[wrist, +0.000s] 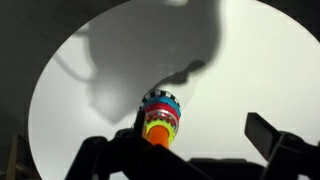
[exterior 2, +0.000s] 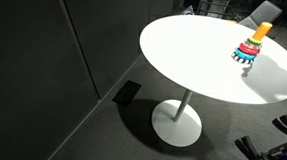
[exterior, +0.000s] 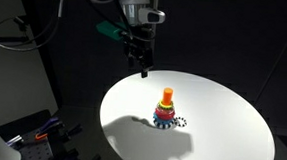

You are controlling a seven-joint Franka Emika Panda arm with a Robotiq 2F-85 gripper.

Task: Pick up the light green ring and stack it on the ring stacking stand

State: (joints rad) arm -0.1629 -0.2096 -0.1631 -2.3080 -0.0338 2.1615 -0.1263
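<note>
The ring stacking stand [exterior: 165, 113] stands on the round white table [exterior: 220, 135], with its orange peg upright. It also shows in an exterior view [exterior 2: 252, 47] and in the wrist view [wrist: 160, 115]. The light green ring [wrist: 158, 128] sits on the peg, on top of the red and teal rings. My gripper [exterior: 139, 65] hangs in the air above the table, roughly over the stand. In the wrist view its fingers [wrist: 185, 150] are wide apart and empty, with the stand between them and nearer the left finger.
The table stands on a single pedestal with a round foot [exterior 2: 177, 123] on dark carpet. A flat black object [exterior 2: 128, 91] lies on the floor beside a dark wall. Cables and equipment [exterior: 35, 134] crowd the lower left below the table's edge.
</note>
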